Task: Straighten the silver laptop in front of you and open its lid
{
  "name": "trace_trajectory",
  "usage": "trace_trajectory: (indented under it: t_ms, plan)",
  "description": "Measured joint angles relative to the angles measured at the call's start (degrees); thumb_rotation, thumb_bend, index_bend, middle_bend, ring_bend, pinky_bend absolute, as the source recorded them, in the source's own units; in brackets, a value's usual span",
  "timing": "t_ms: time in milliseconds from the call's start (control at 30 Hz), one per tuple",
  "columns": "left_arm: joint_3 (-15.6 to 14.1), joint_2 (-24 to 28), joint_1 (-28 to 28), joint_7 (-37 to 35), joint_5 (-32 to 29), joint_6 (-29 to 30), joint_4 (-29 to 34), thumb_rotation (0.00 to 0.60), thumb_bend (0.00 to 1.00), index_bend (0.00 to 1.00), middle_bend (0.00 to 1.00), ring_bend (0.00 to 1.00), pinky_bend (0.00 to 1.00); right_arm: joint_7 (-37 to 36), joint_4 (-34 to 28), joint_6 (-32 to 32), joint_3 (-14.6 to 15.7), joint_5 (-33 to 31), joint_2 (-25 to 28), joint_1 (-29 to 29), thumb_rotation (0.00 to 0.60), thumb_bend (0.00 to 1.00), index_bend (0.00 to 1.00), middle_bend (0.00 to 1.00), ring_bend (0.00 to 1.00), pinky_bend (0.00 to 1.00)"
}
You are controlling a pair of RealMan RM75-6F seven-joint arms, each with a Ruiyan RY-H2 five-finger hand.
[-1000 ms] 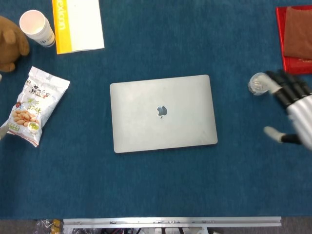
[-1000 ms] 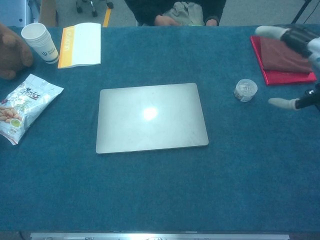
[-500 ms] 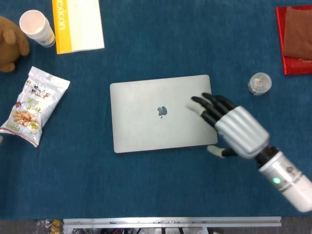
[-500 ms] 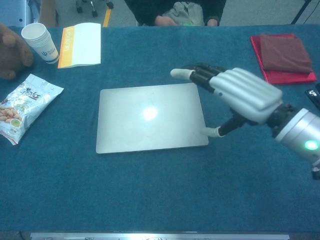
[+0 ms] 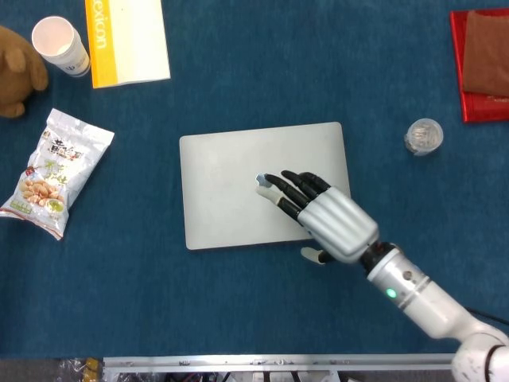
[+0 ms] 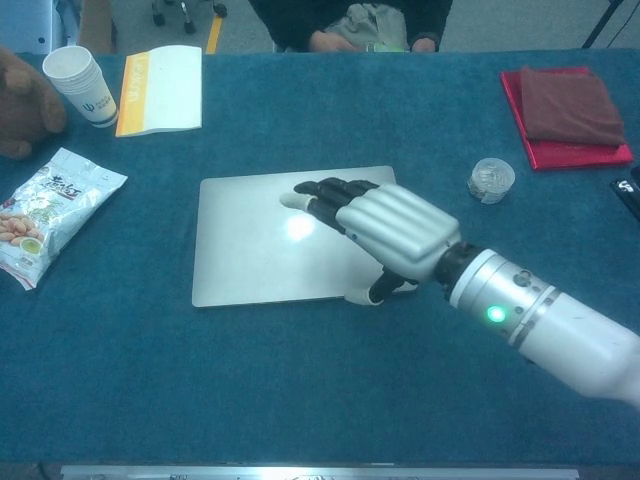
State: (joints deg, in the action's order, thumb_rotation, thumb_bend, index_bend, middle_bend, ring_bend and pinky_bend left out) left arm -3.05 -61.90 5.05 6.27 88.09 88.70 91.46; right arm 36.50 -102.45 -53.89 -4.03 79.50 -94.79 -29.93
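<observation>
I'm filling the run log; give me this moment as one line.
phase: reaching | right hand: open, fingers spread over laptop lid, contact unclear | laptop: closed, slightly askew | left hand: not in view

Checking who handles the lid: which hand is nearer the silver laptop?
Right. The right hand is spread over the silver laptop, thumb at its near edge. The left hand shows in neither view.

The right hand [image 5: 322,215] lies over the closed laptop [image 5: 231,187], snack bag [image 5: 54,171] well to its left.
</observation>
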Motion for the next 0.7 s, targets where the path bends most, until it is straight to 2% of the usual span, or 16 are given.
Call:
trace_trajectory:
  t_ms: [700]
  plan:
    - [-0.2,0.5,-1.3,-3.7,2.7,-0.2,-2.7,0.6,0.11,0.0,0.0,0.0,0.0,3.0,15.7,-0.3,-0.7,-3.9,-15.3,-5.1,0.6,0.12,0.02,0.03,0.01,0.15]
